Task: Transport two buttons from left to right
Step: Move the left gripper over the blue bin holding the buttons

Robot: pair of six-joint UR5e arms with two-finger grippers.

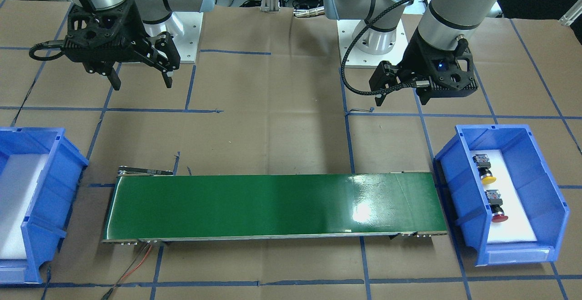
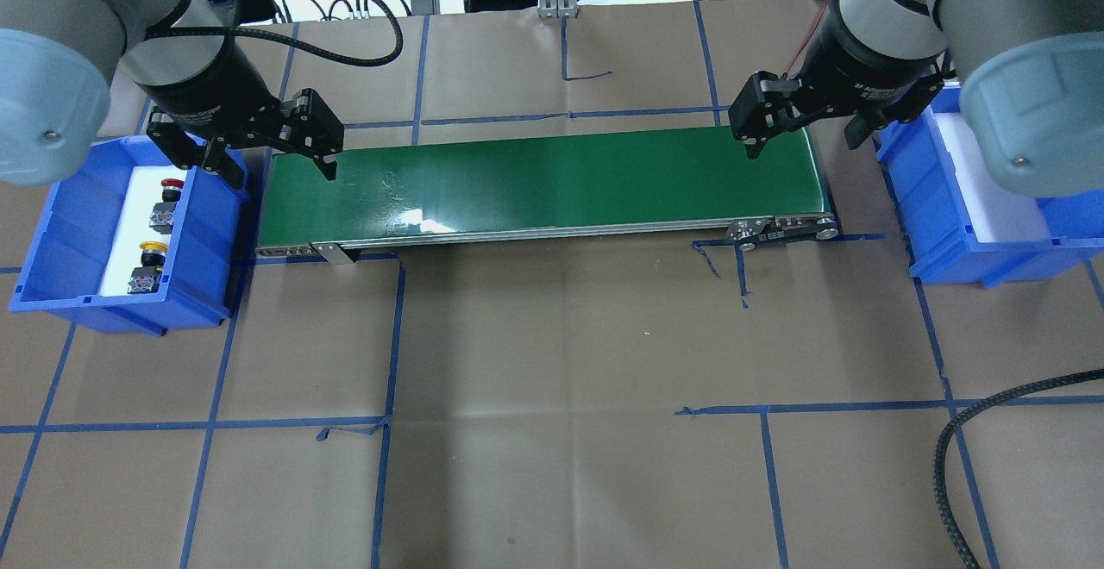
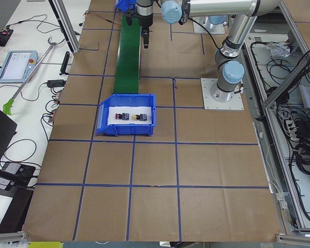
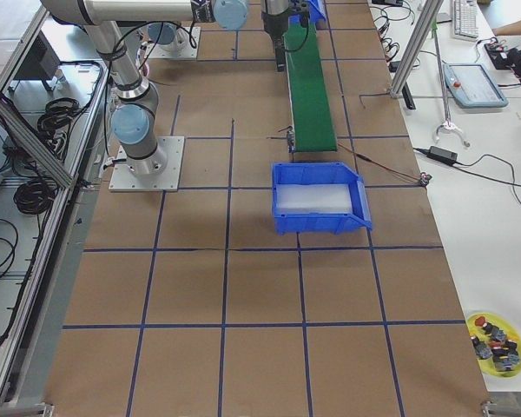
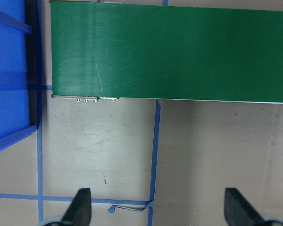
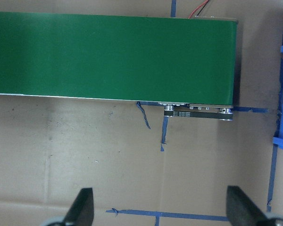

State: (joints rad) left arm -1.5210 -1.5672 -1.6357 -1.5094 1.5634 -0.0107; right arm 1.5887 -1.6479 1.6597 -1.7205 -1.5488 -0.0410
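While both arms hang above it, the brown paper-covered table [image 2: 561,362] with its blue tape grid lies bare on the robot's side. Farther out sits a long green conveyor belt [image 2: 543,185], running left to right.

At the belt's left end is a blue plastic bin [image 2: 78,215] with a white foam liner. Both buttons lie in it on their sides, apart from each other. The yellow-capped push-button [image 2: 148,263] is nearer the robot and the red-capped push-button [image 2: 166,203] is farther out.

A second blue plastic bin [image 2: 966,263] with a white liner sits at the belt's right end.

The left gripper [image 2: 278,164] is raised near the belt's left end with its jaws spread wide, holding nothing. The right gripper [image 2: 804,134] is raised near the belt's right end, also spread wide and holding nothing. Neither gripper touches a bin or the belt.
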